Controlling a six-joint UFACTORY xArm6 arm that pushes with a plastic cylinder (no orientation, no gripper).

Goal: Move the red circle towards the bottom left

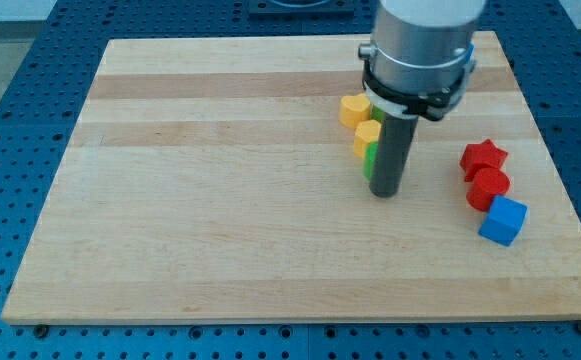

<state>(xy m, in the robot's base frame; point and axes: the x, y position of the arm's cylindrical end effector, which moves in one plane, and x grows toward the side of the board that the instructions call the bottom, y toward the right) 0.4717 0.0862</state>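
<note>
Red circle (489, 186) resting on the wooden surface (200, 210) toward the view's right, well apart from the lower left corner. Directly above it, touching or nearly so, a red star (483, 156); just below and slightly right, a blue cube (502, 220), pressed against the circle's lower edge. No jaws on the end effector, only a straight dark rod under a grey cylindrical arm housing (420, 50), so nothing held and no opening to speak of. My tip (385, 193) down on the surface near the middle of the view, left of the red circle and clearly apart from it. Crowded against the rod's left side, a small cluster: a yellow heart-like block (354, 109) uppermost, a second yellow block (367, 137) below it, shape hard to make out, and a green block (370, 159) lowest, partly hidden behind the rod, shape not discernible. Green block touching or just beside the rod. Around the surface, a blue perforated base (10, 90) on all sides.
</note>
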